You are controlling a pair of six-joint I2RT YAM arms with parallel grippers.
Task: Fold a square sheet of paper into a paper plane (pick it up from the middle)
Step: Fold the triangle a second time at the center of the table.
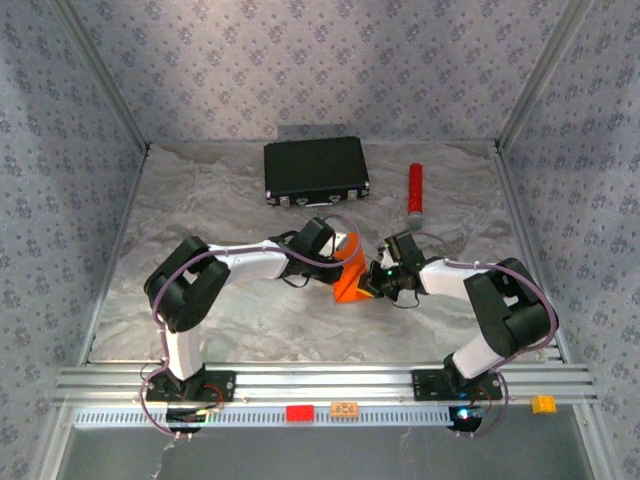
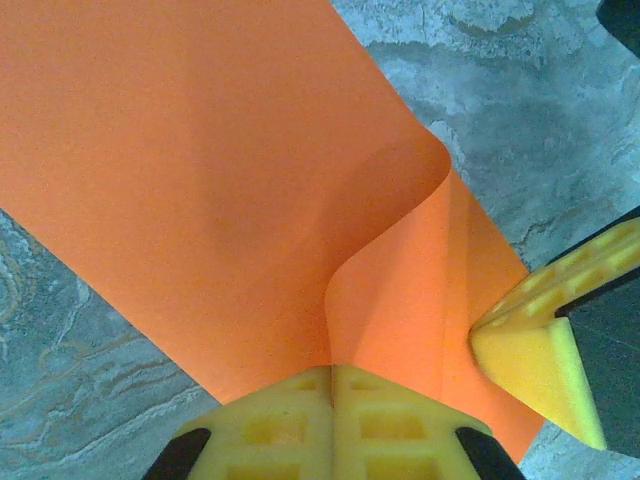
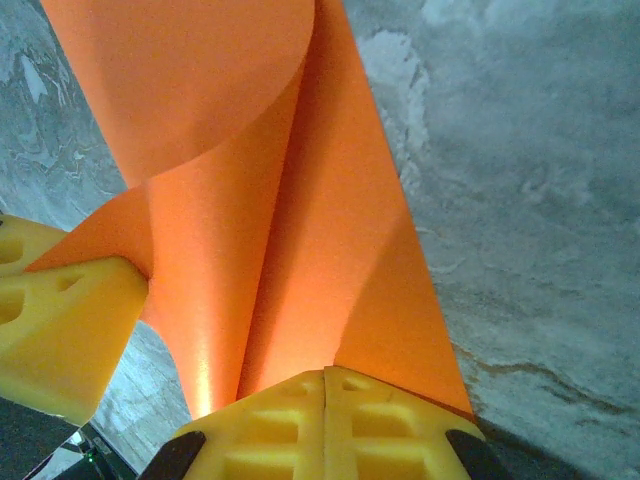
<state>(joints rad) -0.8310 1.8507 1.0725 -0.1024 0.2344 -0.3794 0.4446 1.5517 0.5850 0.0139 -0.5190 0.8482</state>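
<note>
The square sheet of paper (image 1: 350,278) is bright orange and hangs bent between my two grippers at the middle of the table. My left gripper (image 2: 331,372) is shut on one edge of the sheet (image 2: 230,180), which curls up into a fold in front of its yellow pads. My right gripper (image 3: 325,376) is shut on the opposite edge of the paper (image 3: 300,230), which rolls into a loose trough. From above, the left gripper (image 1: 340,252) and right gripper (image 1: 378,276) sit close together, the sheet between them. Each wrist view shows the other gripper's yellow pad at its side.
A black case (image 1: 316,170) lies at the back of the table. A red cylinder (image 1: 414,189) lies to its right. The marbled grey table (image 1: 220,310) has free room on the left and front. Patterned walls enclose the table on three sides.
</note>
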